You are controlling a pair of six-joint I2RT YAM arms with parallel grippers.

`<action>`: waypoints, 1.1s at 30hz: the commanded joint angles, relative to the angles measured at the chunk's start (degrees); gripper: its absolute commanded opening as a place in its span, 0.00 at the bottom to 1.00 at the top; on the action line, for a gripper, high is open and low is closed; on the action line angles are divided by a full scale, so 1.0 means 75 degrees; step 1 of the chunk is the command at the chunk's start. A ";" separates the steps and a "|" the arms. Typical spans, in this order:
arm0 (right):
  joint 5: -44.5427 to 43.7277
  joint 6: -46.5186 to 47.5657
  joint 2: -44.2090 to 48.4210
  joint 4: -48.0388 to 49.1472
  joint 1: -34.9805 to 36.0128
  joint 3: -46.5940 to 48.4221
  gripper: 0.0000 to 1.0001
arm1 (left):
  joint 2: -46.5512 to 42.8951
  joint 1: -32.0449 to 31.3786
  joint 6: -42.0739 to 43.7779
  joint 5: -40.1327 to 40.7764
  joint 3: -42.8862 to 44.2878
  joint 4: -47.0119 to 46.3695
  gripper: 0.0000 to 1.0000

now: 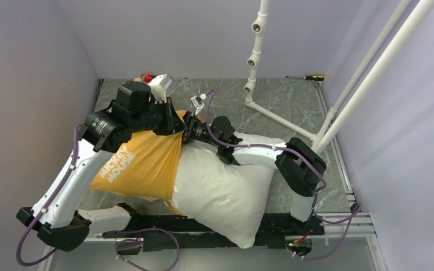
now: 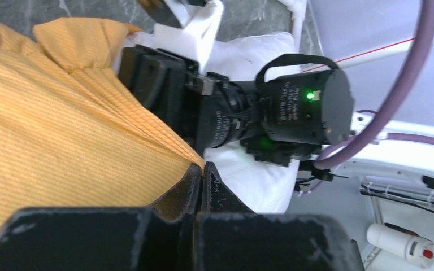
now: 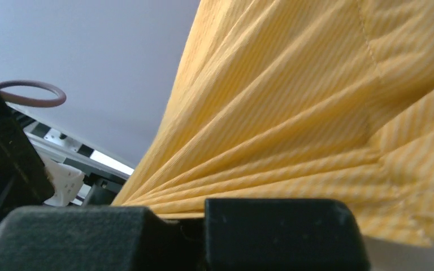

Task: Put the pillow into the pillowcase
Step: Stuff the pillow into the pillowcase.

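With left and right jaws clamped on the far hem of the orange-yellow printed fabric pillowcase (image 1: 138, 164), draw its mouth evenly, cloth taut, over the plump white pillow (image 1: 226, 192) lying partly sheathed on the worktop (image 1: 294, 107).

Lab cell: blank walls (image 1: 175, 34), white pipe frame (image 1: 254, 56)

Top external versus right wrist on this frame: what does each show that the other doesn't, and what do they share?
Only the top external view: the white pillow, one end inside the pillowcase and most of it out, the Mickey Mouse lettering, and the screwdriver at the table's far edge. Only the right wrist view: the striped weave fanning in folds into the shut right gripper. Both: the orange pillowcase fabric near its opening.
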State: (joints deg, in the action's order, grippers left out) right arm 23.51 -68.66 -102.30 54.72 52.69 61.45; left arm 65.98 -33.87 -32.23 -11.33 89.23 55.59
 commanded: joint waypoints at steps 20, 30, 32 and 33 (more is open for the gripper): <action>-0.3247 0.0593 -0.2708 -0.6656 0.0784 0.3063 0.00 | -0.0595 -0.0474 -0.1111 -0.0546 0.0195 -0.2536 0.00; -0.2392 0.1820 0.1018 -0.6766 0.0355 0.0640 0.73 | -0.1102 -0.0438 -0.0698 0.0824 -0.1228 -0.1855 0.00; -0.2467 0.2099 0.1881 -0.7784 0.0324 0.0602 0.85 | -0.1117 -0.0431 -0.0640 0.0914 -0.1299 -0.1864 0.00; -0.2516 0.2210 0.2139 -0.8316 0.0323 0.0613 0.90 | -0.1120 -0.0418 -0.0599 0.0881 -0.1322 -0.1968 0.00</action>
State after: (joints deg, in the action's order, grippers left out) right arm 4.84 -59.40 -95.11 13.34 55.51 67.70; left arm 59.05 -35.88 -36.01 -1.41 79.18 49.32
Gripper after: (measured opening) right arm 0.819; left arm 0.005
